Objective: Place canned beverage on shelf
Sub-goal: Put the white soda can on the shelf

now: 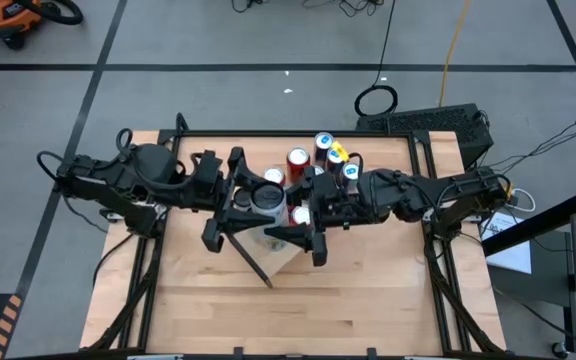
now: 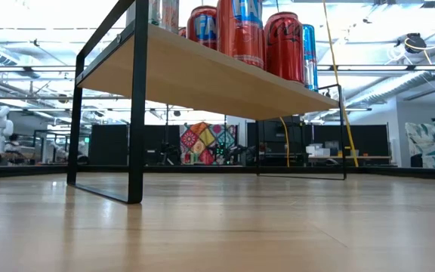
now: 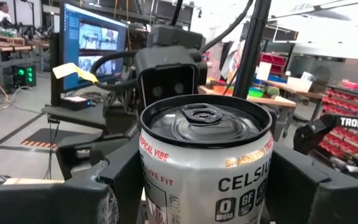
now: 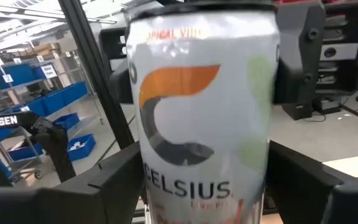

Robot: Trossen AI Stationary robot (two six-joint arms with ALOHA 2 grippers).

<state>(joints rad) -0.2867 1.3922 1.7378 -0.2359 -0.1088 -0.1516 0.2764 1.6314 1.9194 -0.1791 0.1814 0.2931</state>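
Silver-white Celsius aluminium can (image 3: 205,163) upright, clamped in left gripper (image 3: 204,186) above near edge of light-wood, black-bracketed shelf (image 2: 202,75). Right gripper (image 4: 204,186) straddles can; grip unclear. Red cans (image 2: 284,47) already shelved. Remaining: set can down.

Robotics lab, open hall, monitor (image 3: 92,40) on stand, blue parts bins (image 4: 23,84), taped grey floor (image 1: 218,40)

Shelf (image 1: 286,262) mostly hidden beneath both arms (high view), white can's (image 4: 204,118) base cropped
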